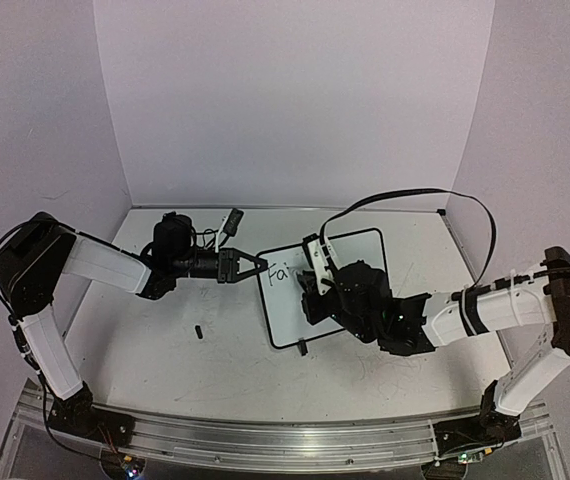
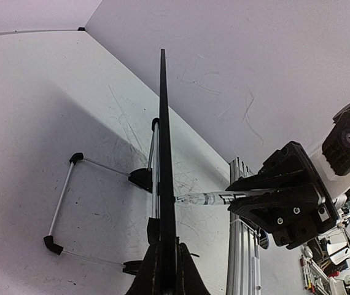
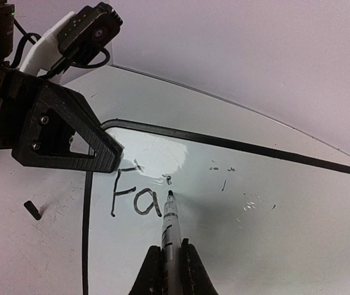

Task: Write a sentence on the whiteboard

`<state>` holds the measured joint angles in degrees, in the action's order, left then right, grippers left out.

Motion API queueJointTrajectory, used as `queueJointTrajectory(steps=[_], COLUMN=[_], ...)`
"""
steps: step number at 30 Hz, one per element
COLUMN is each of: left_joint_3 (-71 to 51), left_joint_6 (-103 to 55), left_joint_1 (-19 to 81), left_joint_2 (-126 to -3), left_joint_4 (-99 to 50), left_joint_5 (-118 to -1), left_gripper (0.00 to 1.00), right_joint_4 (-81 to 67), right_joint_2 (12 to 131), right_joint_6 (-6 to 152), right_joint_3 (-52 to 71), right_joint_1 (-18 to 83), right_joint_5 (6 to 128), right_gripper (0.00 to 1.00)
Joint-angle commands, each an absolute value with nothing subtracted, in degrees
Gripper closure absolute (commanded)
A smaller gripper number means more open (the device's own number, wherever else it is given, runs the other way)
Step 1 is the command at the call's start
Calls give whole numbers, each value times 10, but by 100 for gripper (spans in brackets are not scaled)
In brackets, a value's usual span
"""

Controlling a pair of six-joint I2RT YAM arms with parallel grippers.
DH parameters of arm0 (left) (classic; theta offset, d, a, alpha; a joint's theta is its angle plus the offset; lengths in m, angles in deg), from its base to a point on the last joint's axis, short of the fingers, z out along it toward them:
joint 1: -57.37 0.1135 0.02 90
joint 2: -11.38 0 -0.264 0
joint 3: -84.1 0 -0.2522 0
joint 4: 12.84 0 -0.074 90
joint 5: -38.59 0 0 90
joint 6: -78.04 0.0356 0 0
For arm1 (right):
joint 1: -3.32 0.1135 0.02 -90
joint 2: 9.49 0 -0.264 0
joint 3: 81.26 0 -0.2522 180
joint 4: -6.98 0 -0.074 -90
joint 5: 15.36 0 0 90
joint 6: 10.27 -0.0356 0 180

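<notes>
The whiteboard stands tilted mid-table, black-framed; it fills the right wrist view. In the left wrist view I see it edge-on. The sentence reads "Fa" with a small dot beside it, near the board's upper left. My right gripper is shut on a marker, its tip on the board just right of the "a". My left gripper is shut on the board's left edge, also seen from above.
A small black marker cap lies on the table left of the board. The board's wire stand and feet show behind it. The table's metal front rail runs along the near edge. White walls close the back and sides.
</notes>
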<state>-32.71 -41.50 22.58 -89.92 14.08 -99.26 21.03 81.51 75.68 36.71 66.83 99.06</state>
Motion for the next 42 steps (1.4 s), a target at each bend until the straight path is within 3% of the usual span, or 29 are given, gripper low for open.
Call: queueJointTrajectory(steps=[1, 42], left_joint_3=[-315, -314], left_joint_6=[-429, -429], left_joint_1=[212, 212], left_joint_2=[-891, -894], left_joint_4=[121, 121], left_joint_5=[-1025, -1026], left_gripper=[100, 100], right_joint_4=[221, 203], right_joint_2=[818, 770], right_joint_6=[754, 747], right_joint_3=[354, 362], right_joint_1=[667, 666], right_joint_5=[1000, 999], right_gripper=[100, 100])
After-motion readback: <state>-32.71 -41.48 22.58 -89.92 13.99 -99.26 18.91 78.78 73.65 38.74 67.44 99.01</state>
